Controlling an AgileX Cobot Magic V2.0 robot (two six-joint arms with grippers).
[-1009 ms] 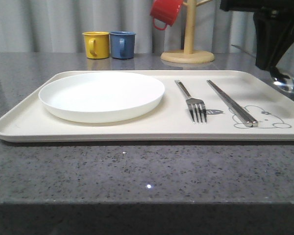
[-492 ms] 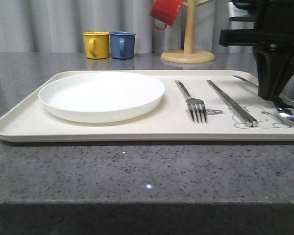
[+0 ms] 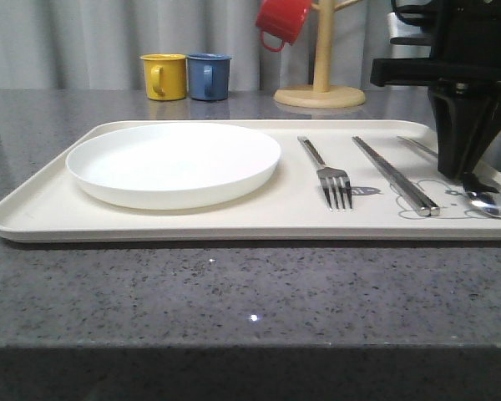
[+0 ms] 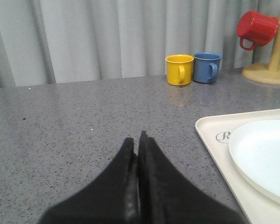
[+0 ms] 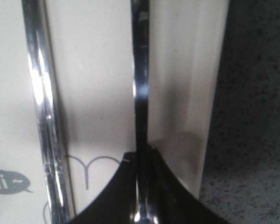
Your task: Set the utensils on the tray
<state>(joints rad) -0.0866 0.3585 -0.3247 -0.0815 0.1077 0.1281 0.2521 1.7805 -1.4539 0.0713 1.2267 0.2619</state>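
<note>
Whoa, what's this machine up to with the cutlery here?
It is laying a place setting on the cream tray. The fork and chopsticks already lie beside the white plate. The right gripper is pinching the spoon by its handle, low at the tray's right end. The left gripper rests shut and empty over the counter.

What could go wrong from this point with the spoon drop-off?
The right gripper is shut on the spoon, which sits close to the tray's right rim; if it shifts on release, it could end up on the rim or off the tray. The chopsticks lie just beside it, so a sideways retreat could knock them.
</note>
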